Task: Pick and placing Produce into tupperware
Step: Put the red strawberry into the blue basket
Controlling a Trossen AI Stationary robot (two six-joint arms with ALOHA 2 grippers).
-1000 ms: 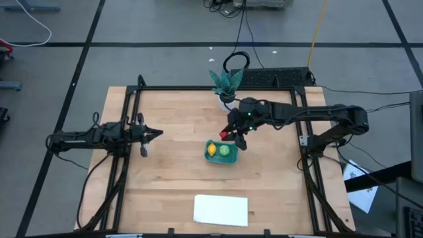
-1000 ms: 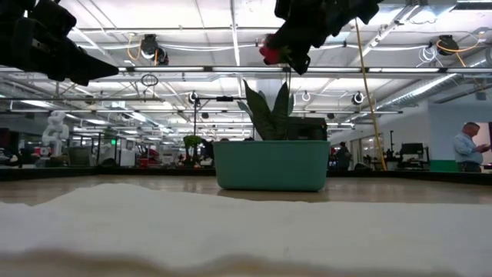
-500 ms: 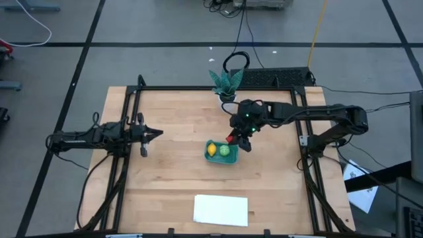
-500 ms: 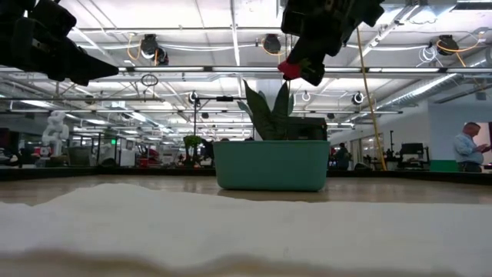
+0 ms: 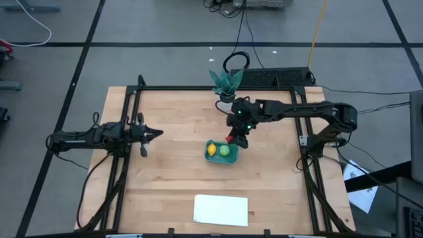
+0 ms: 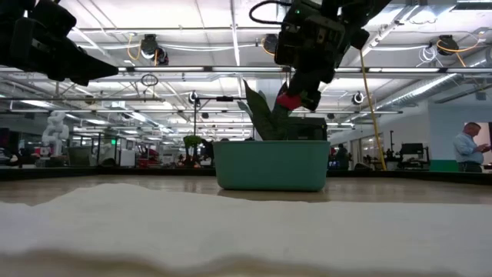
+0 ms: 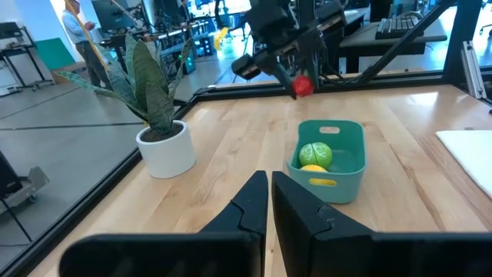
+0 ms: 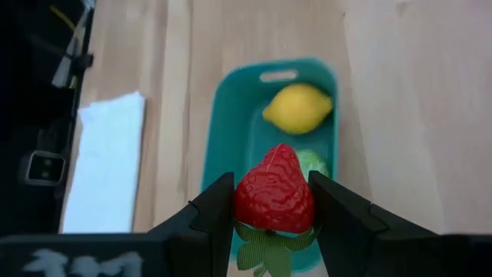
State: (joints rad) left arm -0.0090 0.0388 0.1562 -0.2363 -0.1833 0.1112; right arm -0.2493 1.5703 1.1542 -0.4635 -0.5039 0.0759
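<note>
The right gripper (image 8: pixel 273 201) pinches the strawberry (image 8: pixel 274 192) between its two fingers and hangs above the tub (image 5: pixel 221 151), near the tub's far-right end as the high view has it. The tub sits a little right of the table's (image 5: pixel 172 165) centre, with the lemon (image 5: pixel 211 150) and the green piece (image 5: pixel 225 151) already inside, side by side.

The main risk, as I judge it, is a release from this height: the strawberry could land on the rounded green piece directly below it, bounce and roll over the low wall onto the table. Through the right wrist camera the berry hangs over the green piece and the near end of the tub, not over bare tub floor, so little free room lies under it. A release while the arm is off the tub's end could drop it on the rim. Lowering too far could press the fingers onto the fruit or nudge the light tub along the wood.

The plant (image 5: pixel 227 82) in its white pot stands at the far edge, close behind the right arm; a wide swing back could clip its leaves. The white sheet (image 5: pixel 221 209) lies near the front edge, well apart. The left gripper (image 5: pixel 157 134) waits over the left side, its fingers pressed together, empty, out of the way.
</note>
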